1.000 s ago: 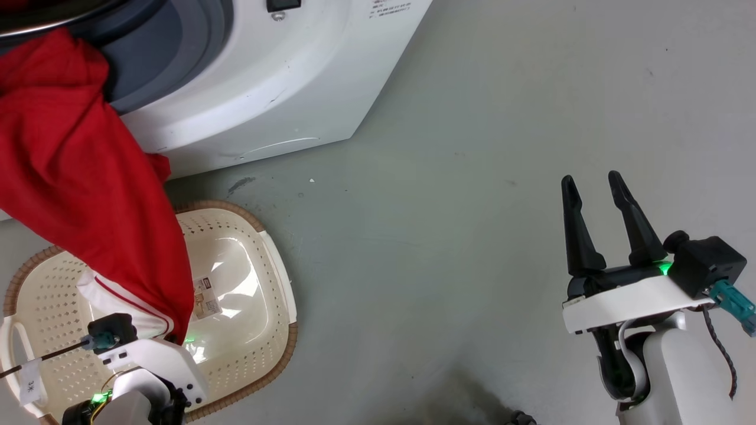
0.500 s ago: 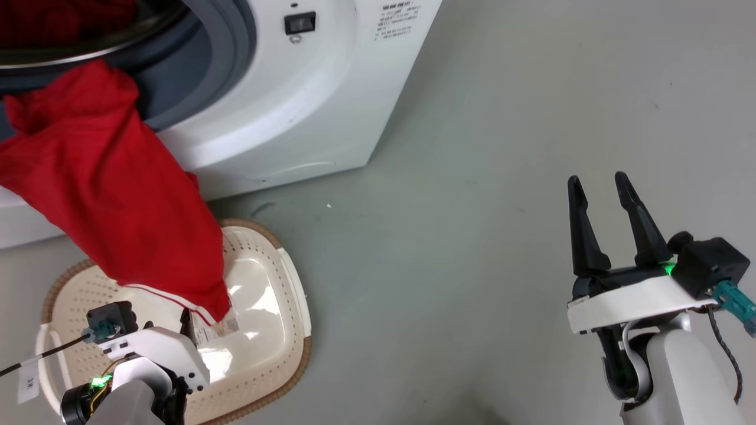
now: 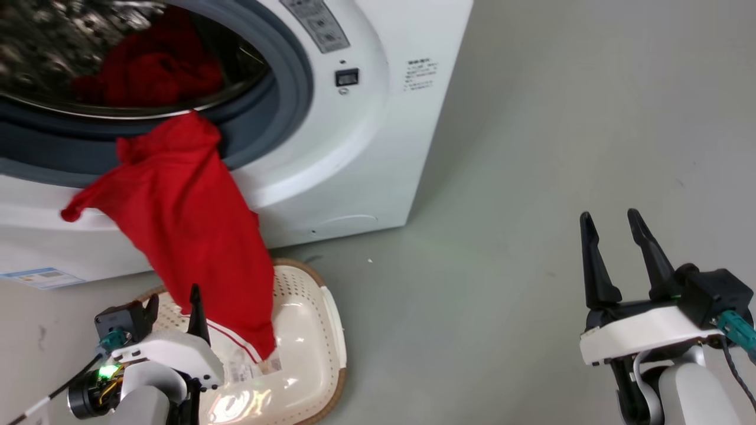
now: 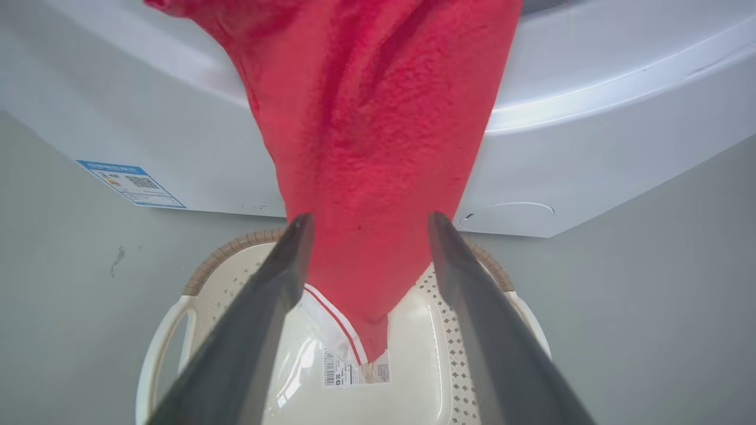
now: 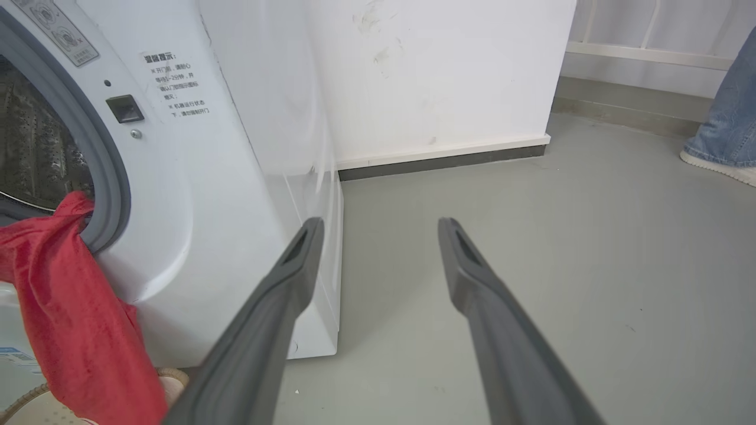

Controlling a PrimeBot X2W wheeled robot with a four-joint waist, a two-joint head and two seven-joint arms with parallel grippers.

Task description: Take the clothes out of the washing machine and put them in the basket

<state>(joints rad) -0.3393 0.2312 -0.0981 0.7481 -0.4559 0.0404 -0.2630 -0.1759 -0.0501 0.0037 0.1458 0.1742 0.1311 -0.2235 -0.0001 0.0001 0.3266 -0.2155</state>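
Observation:
The washing machine (image 3: 366,147) stands at the upper left with its porthole open and red clothes (image 3: 153,77) lying in the steel drum. One red garment (image 3: 189,230) hangs from the porthole rim, its white-striped hem reaching down into the cream basket (image 3: 322,330) on the floor below. My left gripper (image 3: 173,307) is open over the basket, just in front of that hem. In the left wrist view the garment (image 4: 366,177) hangs just beyond the open left gripper (image 4: 366,227), above the basket (image 4: 236,243). My right gripper (image 3: 619,248) is open and holds nothing, far to the right over the floor.
Grey floor (image 3: 502,206) stretches right of the machine. A white wall (image 5: 443,77) with a dark skirting runs behind the machine's side. A person's jeans leg and shoe (image 5: 723,136) stand at the far right of the right wrist view. A paper label (image 4: 354,372) lies in the basket.
The head camera has tilted up, bringing the drum into the picture. My left gripper's fingers, covered by the cloth a second ago, now show open at the hem. The right gripper has risen a little, still open.

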